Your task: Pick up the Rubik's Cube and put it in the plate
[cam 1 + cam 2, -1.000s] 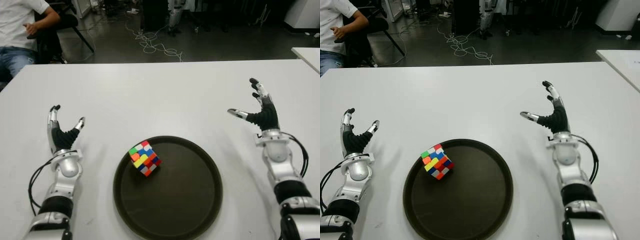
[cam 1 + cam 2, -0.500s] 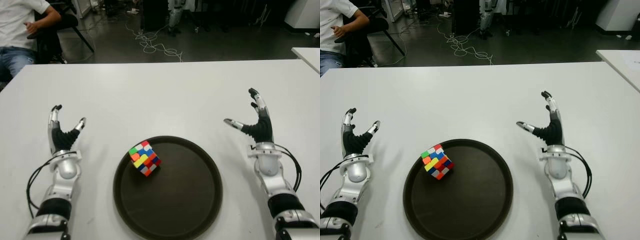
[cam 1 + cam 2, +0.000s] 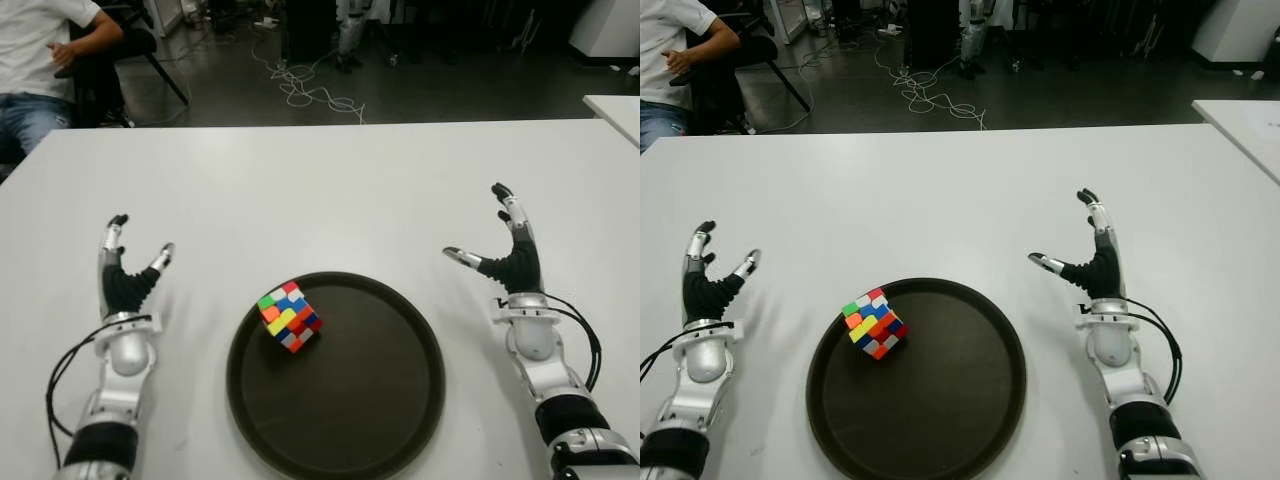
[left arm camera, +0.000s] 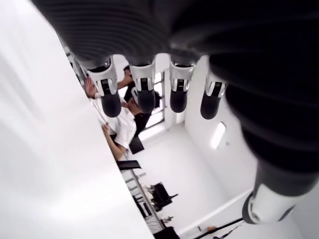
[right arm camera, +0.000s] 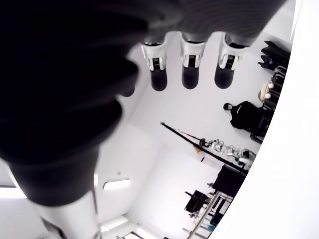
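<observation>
The Rubik's Cube (image 3: 289,315) sits tilted on one corner inside the dark round plate (image 3: 370,400), near the plate's left rim. My left hand (image 3: 128,272) is above the table left of the plate, fingers spread upward and holding nothing. To the right of the plate, my right hand (image 3: 497,245) is also open with fingers and thumb spread. Both wrist views show straight fingers with nothing between them.
The white table (image 3: 320,190) stretches wide beyond the plate. A seated person (image 3: 40,60) is at the far left behind the table. Cables (image 3: 310,90) lie on the dark floor beyond. Another white table's corner (image 3: 615,108) shows at far right.
My right hand has drawn back toward me and slightly inward, staying open. The left hand has slid a little nearer too. The cube and plate have not moved.
</observation>
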Controlling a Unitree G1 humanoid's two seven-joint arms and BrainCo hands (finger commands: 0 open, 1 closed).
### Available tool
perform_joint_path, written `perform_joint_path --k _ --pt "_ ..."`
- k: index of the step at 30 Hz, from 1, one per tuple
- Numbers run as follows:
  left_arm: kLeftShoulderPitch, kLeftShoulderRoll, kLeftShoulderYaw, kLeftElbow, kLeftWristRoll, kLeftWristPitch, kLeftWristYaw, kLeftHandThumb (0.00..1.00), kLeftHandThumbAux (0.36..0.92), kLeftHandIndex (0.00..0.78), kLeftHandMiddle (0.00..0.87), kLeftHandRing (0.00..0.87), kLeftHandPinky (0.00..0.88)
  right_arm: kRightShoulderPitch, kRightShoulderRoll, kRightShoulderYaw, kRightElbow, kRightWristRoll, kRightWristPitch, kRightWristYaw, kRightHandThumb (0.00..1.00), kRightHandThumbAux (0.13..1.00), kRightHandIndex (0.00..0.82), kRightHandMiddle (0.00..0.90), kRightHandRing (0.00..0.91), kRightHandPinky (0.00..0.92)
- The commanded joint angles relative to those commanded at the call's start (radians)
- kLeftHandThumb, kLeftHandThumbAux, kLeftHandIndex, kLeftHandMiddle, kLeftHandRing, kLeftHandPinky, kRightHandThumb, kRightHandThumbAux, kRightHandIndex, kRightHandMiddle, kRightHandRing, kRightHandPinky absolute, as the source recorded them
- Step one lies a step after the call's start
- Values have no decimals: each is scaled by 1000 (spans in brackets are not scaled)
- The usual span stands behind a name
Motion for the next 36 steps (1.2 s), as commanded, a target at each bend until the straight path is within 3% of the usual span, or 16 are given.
perform_joint_path --k 11,18,36 --pt "26 2 10 -52 -23 27 -73 0 647 0 0 0 63 9 7 -19 -13 50 8 41 0 875 0 0 0 0" --pt "41 -2 13 -72 -32 33 -100 0 663 0 0 0 61 18 8 -23 -23 76 21 66 0 874 0 0 0 0" --pt "43 -19 20 -46 -22 10 -68 0 658 0 0 0 52 39 19 -28 -51 94 9 93 0 855 0 0 0 0"
